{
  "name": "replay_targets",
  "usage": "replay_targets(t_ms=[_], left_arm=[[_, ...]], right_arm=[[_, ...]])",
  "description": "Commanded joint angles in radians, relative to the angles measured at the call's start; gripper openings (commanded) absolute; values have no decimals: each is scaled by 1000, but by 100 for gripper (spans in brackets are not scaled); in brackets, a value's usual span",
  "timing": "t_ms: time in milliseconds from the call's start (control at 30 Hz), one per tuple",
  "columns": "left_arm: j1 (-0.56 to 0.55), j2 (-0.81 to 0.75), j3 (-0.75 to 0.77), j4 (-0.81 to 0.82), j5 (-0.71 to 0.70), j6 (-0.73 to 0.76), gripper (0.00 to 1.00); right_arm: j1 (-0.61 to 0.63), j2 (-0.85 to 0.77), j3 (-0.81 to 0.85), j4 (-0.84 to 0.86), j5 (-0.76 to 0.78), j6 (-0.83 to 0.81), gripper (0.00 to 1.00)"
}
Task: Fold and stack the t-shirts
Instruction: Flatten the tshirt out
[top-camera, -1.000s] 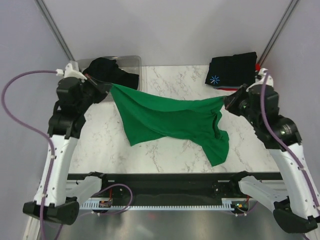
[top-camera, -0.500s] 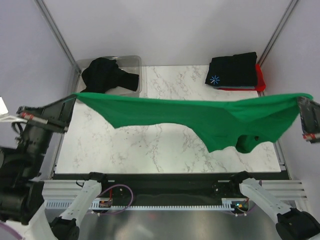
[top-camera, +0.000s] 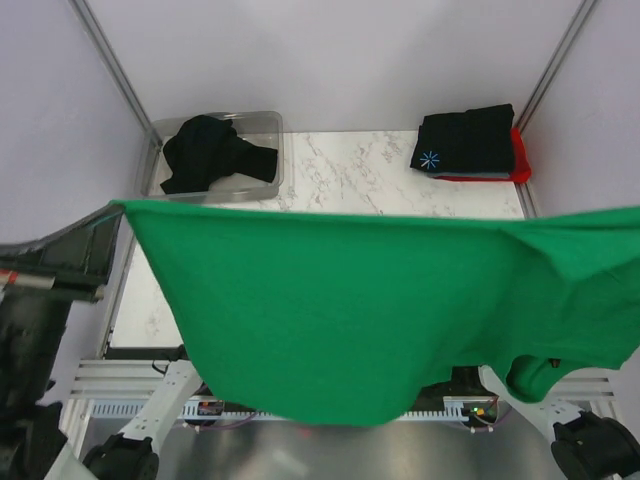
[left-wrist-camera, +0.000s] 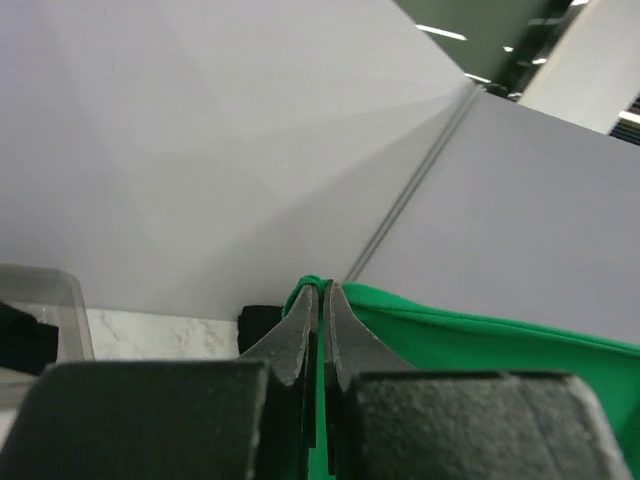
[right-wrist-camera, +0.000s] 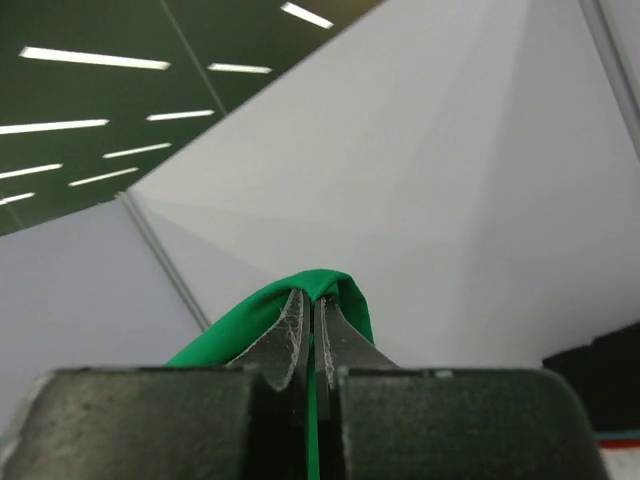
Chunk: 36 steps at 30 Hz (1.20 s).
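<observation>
The bright green t-shirt hangs spread wide, high above the table, close to the top camera. My left gripper is shut on its left corner; the cloth runs off to the right. My right gripper is shut on its right corner. In the top view the left gripper sits at the shirt's upper left; the right gripper is out of that frame. A folded black t-shirt with the starburst print lies on a red one at the back right. Another black t-shirt lies crumpled at the back left.
A clear plastic bin at the back left holds the crumpled black shirt. The white marble table shows behind the green cloth and to its left. Grey walls with metal posts stand on both sides.
Both grippers rose and pulled apart with the green shirt, lifting it off the table. It now hangs stretched out, covering about a third of the top view; the right arm left the frame.
</observation>
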Motion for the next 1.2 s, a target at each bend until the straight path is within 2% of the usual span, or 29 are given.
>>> replay_targets(t_ms=[0,133,233,300,333,367,400,433,467,500,533,567,633,833,933,1033,1100,1167], left_arm=[[6,142,-70,-134,-134,-33,2],[6,205,-242,-129,-220,-41,2],[8,283,-394,-48,-251,-12,2],[15,386,-472,7,-268,-6,2],[20,424,-484,19,-274,-4,2],[38,524,-503,47,-263,-1,5],[53,570,-506,56,-242,-2,18],[72,625,-505,64,-207,-3,48],[111,671,-498,75,-162,-6,57],[126,711,-488,81,-72,-7,69],[129,780,-474,79,-47,13,90],[129,796,-457,78,-32,22,93],[129,778,-469,76,-35,27,100],[129,617,-658,107,-53,31,99],[129,505,-816,142,-39,19,98],[129,404,-1025,191,1,-1,97],[129,344,-1102,236,22,-16,95],[129,321,-1197,288,43,-35,94]], right_arm=[[28,171,-87,-88,244,-11,0],[71,287,-348,-39,365,24,0],[68,417,-474,16,440,31,0],[31,503,-525,65,424,24,0],[-39,595,-539,86,390,30,0],[-74,646,-553,128,317,40,0],[-105,703,-549,142,272,44,0],[-158,811,-529,149,194,41,18],[-171,865,-507,152,137,37,36],[-173,908,-471,152,108,28,59],[-173,959,-463,149,44,14,89],[-173,965,-464,142,30,11,98],[-170,903,-559,163,31,11,98],[-171,661,-930,283,-24,12,98],[-170,588,-1088,317,-101,30,98],[-171,542,-1236,359,-182,58,98],[-171,539,-1312,418,-228,67,98],[-170,586,-1317,438,-265,64,98]])
